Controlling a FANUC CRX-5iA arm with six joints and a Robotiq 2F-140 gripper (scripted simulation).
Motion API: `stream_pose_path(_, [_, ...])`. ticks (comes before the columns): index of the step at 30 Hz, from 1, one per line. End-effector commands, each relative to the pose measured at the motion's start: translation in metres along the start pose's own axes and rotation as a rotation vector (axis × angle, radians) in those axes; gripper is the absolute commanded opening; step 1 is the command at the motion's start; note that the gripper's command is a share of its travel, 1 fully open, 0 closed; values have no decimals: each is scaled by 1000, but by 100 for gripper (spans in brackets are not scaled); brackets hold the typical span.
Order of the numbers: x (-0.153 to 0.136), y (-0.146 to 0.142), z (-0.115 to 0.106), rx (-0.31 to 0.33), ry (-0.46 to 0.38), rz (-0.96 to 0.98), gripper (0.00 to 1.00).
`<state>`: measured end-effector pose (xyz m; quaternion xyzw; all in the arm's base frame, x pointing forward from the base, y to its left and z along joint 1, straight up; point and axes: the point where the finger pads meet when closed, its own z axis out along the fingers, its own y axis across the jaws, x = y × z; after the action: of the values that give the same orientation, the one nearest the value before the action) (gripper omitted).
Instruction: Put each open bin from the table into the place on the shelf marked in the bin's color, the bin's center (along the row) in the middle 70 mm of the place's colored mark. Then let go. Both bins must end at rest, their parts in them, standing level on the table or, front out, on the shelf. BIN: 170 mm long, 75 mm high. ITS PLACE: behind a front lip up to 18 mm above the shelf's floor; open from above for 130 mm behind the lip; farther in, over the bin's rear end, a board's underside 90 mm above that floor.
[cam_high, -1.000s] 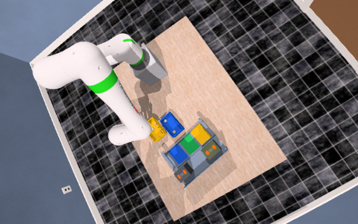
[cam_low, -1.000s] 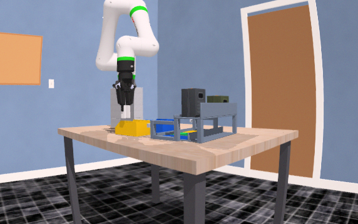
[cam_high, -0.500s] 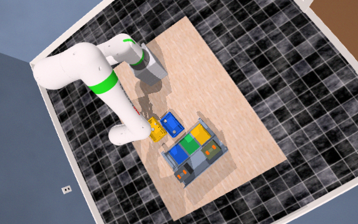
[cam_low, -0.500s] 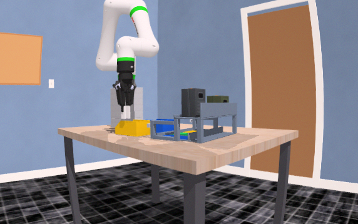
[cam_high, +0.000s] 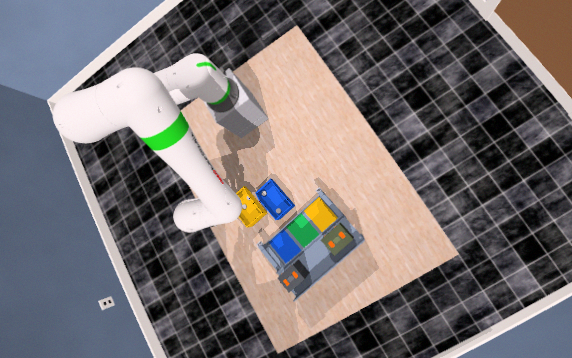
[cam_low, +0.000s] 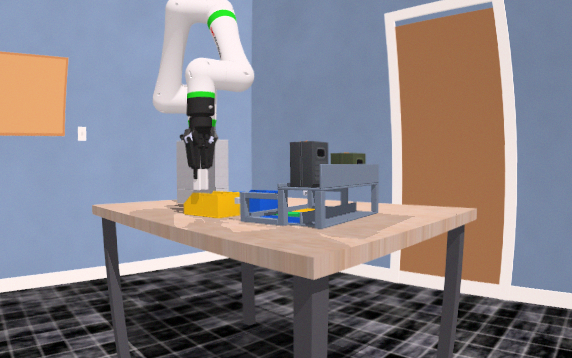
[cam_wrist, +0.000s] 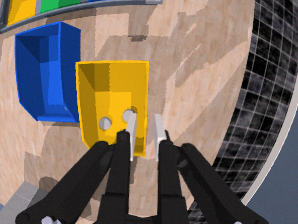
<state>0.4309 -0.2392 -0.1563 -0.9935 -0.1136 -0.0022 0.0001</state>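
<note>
The yellow bin stands on the table next to the blue bin, both in front of the grey shelf. In the wrist view the yellow bin holds two small grey parts, and the blue bin is to its left. My gripper hangs just above the right side wall of the yellow bin, its fingers a narrow gap apart with nothing between them. In the side view the gripper points straight down over the yellow bin. The shelf floor carries a blue mark, a green mark and a yellow mark.
A dark grey box and an olive box sit on the shelf's top board. The arm's grey pedestal stands at the table's far end. The table edge runs close to the right of the yellow bin in the wrist view.
</note>
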Motion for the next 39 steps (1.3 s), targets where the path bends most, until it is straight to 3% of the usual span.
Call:
stream_pose_path(1, [0, 0, 0, 0, 0, 0, 15])
stream_pose_path(39, [0, 0, 35, 0, 0, 0, 15])
